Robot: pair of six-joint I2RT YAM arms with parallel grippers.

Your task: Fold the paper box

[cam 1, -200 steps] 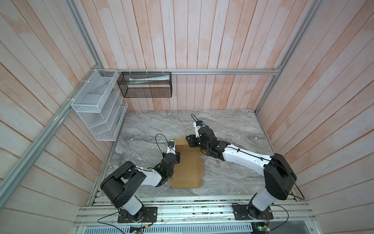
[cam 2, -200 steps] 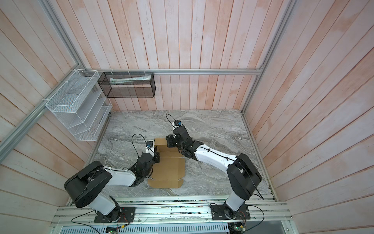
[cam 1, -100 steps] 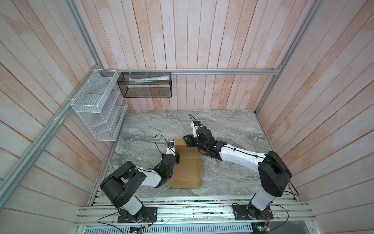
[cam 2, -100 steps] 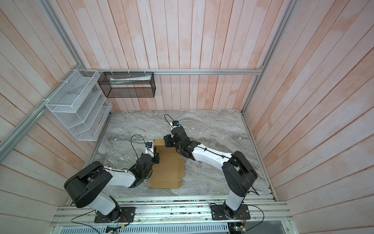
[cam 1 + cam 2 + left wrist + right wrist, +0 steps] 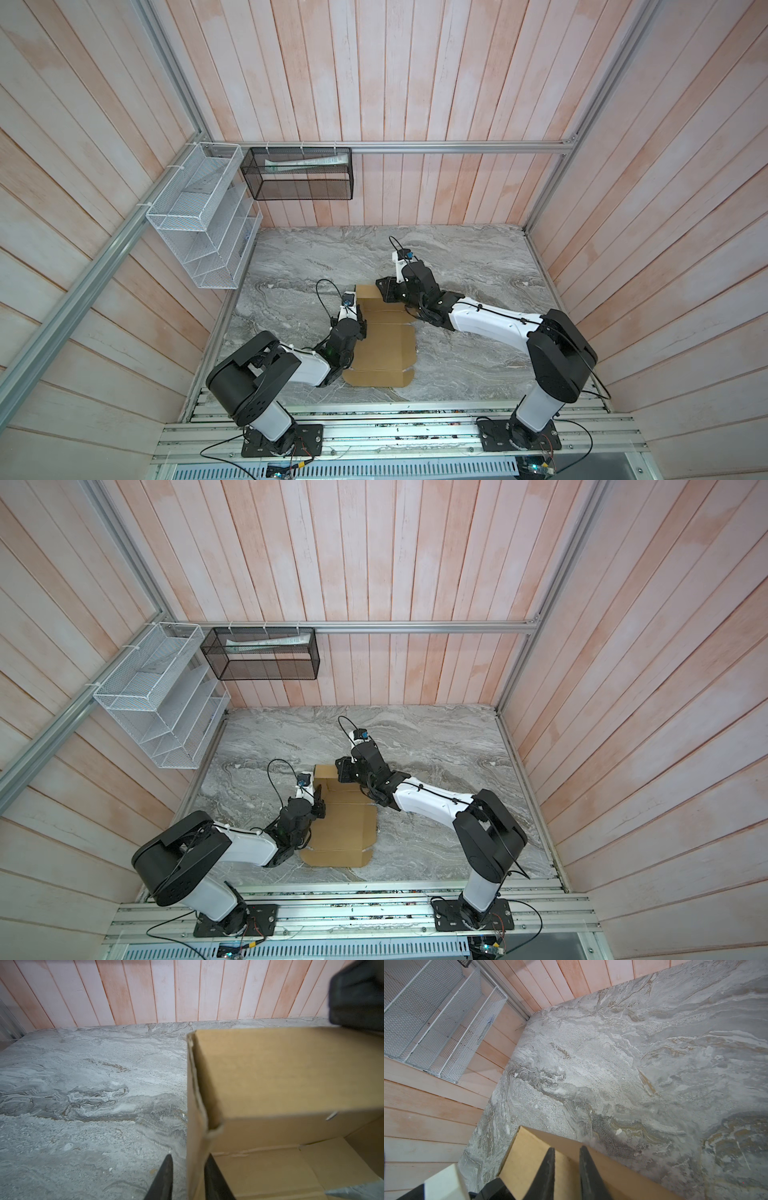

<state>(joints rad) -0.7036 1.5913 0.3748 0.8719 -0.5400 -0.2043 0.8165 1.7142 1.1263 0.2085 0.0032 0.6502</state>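
The paper box [image 5: 384,345] [image 5: 343,829] is a brown cardboard sheet on the marble table, its far flap [image 5: 280,1076] and left side wall standing up. My left gripper [image 5: 358,313] [image 5: 189,1155] straddles that side wall with the jaws open. One finger [image 5: 164,1176] stands clear of the wall on the outside and the other finger is inside the box. My right gripper [image 5: 380,286] [image 5: 567,1148] hangs over the far flap [image 5: 525,1159]. Its fingers stand slightly apart, with the flap's cardboard between them; both point along the flap's face.
A white wire rack [image 5: 203,232] hangs on the left wall and a black mesh basket [image 5: 297,174] on the back wall. The marble tabletop [image 5: 478,266] stretches behind and to the right of the box. Wooden walls close in three sides.
My left gripper's jaws have parted off the side wall they were pinching. The right gripper has slid left along the far flap.
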